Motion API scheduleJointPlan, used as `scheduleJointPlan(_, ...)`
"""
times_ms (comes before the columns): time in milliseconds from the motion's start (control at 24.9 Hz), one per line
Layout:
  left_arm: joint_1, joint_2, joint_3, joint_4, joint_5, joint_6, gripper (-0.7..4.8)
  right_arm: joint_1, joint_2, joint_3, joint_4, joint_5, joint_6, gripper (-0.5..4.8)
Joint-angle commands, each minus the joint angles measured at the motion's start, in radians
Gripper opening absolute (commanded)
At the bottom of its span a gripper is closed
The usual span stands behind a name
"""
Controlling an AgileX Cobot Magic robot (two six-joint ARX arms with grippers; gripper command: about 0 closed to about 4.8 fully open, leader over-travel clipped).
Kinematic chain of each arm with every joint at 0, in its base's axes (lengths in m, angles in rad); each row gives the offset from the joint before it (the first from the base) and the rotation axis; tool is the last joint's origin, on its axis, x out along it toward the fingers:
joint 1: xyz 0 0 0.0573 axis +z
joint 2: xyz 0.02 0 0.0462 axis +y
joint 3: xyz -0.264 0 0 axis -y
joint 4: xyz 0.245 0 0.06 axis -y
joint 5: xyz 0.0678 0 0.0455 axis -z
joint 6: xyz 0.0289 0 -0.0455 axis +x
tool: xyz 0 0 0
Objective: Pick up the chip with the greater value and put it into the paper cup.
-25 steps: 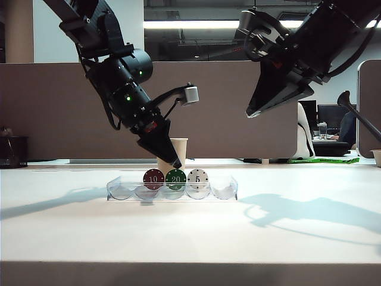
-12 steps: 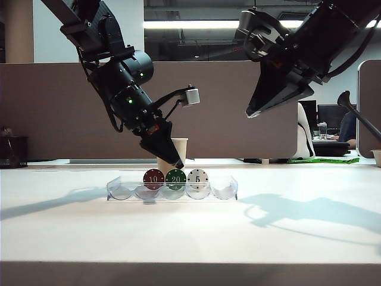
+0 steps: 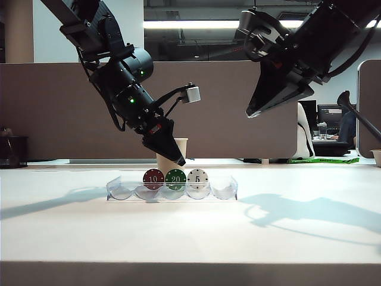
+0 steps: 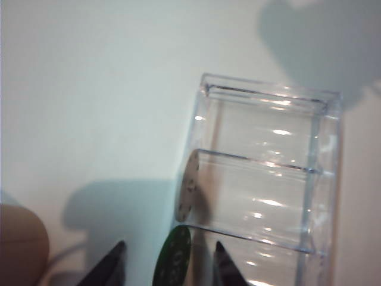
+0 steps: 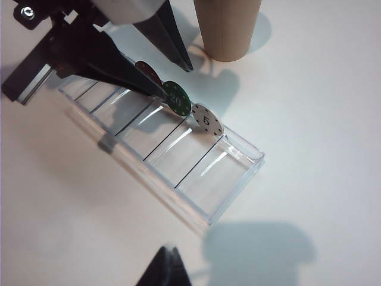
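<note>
The green chip (image 3: 175, 179) stands on edge in the clear tray (image 3: 229, 189), between the red chip (image 3: 153, 178) and the white chip (image 3: 197, 178). The left gripper (image 4: 168, 255) hangs just above it, fingers spread and straddling it without contact. The right gripper (image 3: 253, 111) is raised well apart; it is shut and empty. Grasp, lift and transfer to the paper cup (image 3: 172, 156), beyond the tray's far edge, remain.

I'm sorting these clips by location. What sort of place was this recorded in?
Probably an office used as a robot lab: a brown partition stands behind the white table, ceiling strip lights run overhead, and a desk with a monitor shows at the far right.
</note>
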Motion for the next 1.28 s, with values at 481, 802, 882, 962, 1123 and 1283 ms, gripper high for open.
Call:
scheduleJointPlan(481, 0.013, 0.034, 0.005, 0.01, 0.004, -0.016, 1.87, 0.001, -0.003, 0.003, 0.016, -0.006, 0.001, -0.06)
scheduleJointPlan(802, 0.015, 0.04, 0.005, 0.017, 0.004, -0.033, 1.86, 0.001, -0.003, 0.003, 0.016, -0.005, 0.001, -0.05)
scheduleJointPlan(882, 0.015, 0.04, 0.006, 0.021, 0.004, -0.033, 1.84, 0.001, -0.003, 0.003, 0.016, -0.006, 0.001, -0.05)
scheduleJointPlan(962, 0.015, 0.04, 0.006, 0.027, 0.004, -0.035, 1.84, 0.001, -0.003, 0.003, 0.016, -0.006, 0.001, -0.05)
scheduleJointPlan(1123, 0.015, 0.04, 0.006, 0.039, 0.003, -0.035, 1.83, 0.001, -0.003, 0.003, 0.016, -0.006, 0.001, -0.05)
scheduleJointPlan(1283, 0.015, 0.042, 0.006, 0.039, -0.014, -0.035, 1.83, 0.001, -0.003, 0.003, 0.016, -0.006, 0.001, -0.05)
